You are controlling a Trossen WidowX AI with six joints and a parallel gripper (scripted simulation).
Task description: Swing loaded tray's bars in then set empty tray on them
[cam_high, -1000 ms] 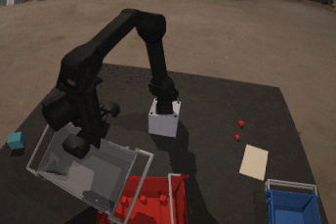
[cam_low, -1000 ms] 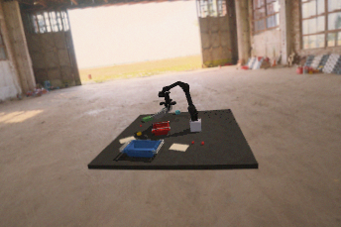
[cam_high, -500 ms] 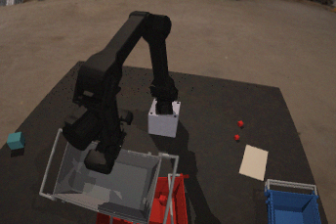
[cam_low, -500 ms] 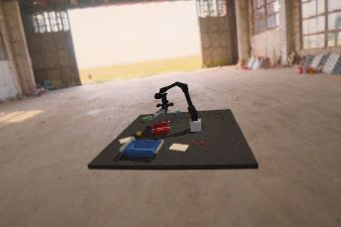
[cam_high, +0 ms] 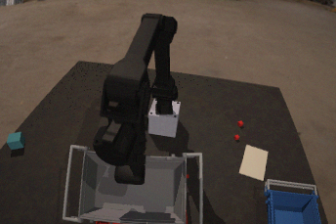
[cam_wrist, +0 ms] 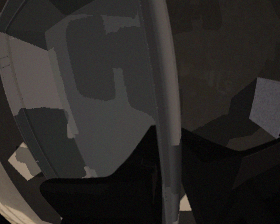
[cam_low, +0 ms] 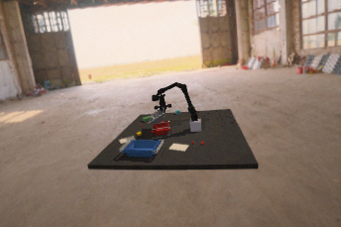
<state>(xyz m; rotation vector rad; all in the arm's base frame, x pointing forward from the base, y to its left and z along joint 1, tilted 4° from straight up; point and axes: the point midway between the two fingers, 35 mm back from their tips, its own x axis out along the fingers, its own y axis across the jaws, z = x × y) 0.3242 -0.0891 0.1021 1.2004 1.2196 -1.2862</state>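
Seen from above: grey tray held up under the arm by the tool, narrow and closed on one long wall, with both of its own bars standing out at the ends. Mostly hidden under it: red tray, presumably the loaded one, with bars and blocks impossible to make out from here. Well off to the side: blue tray, best left alone. From outside: grey tray hanging in the air above the table, looking somewhat tilted, with red tray standing below; too small to tell how its bars lie. In the wrist view: rim running between the fingers, grey tray wholly to one side of the grip. Likely light, thin and fairly stiff, but apt to sag or twist about so one-sided a hold, and perhaps slippery. Better to keep the grip at mid-wall, level slowly, check both bars, then lower squarely, and open only once borne by both.
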